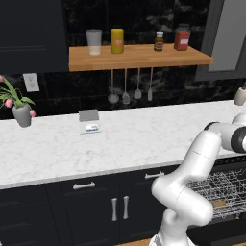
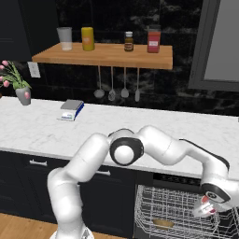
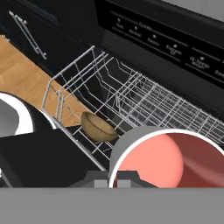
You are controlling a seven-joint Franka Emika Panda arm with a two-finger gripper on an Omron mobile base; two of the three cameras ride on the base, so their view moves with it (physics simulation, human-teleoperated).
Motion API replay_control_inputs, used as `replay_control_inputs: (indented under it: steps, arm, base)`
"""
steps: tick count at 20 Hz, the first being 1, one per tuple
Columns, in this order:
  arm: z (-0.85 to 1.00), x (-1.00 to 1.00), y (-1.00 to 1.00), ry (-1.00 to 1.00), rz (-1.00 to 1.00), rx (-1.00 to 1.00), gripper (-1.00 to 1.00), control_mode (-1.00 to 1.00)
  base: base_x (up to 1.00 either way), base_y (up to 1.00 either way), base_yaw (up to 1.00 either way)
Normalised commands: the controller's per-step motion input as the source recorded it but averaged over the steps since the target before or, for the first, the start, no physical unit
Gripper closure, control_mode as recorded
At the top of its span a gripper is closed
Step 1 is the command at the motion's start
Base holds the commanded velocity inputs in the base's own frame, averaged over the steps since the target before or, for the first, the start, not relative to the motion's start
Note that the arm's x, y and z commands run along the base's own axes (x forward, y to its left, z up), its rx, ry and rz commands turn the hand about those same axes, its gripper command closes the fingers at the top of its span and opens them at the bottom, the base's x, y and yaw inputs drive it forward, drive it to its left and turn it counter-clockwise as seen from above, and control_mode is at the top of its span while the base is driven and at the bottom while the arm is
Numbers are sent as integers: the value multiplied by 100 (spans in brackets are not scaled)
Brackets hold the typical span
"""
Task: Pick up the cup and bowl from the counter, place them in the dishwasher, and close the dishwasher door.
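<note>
Hand (image 2: 207, 208) is clamped on the cup (image 3: 168, 159) right above the rack (image 3: 144, 100); letting go tilted could tip it onto the bowl (image 3: 98, 127) just beside.

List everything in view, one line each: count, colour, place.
cup: one, red inside, grey outside, held over the rack
bowl: one, tan, in the rack
rack: one, silver wire, pulled out of the dishwasher
counter: one, white marble
packaged box: one, grey, white and blue, on counter
potted flowers: one, pink, counter's left end
shelf: one, wooden; glass, three jars
hanging utensils: four, silver, under shelf
gripper: one, shut on the cup
</note>
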Motion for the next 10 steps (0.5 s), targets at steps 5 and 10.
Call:
replay_control_inputs:
  steps: [5,10]
  arm:
    - [-60,0,-14,-1,4,0,100,-100]
    - [-50,0,-9,-5,3,0,100,-100]
  base:
    - [0,0,0]
    - [0,0,0]
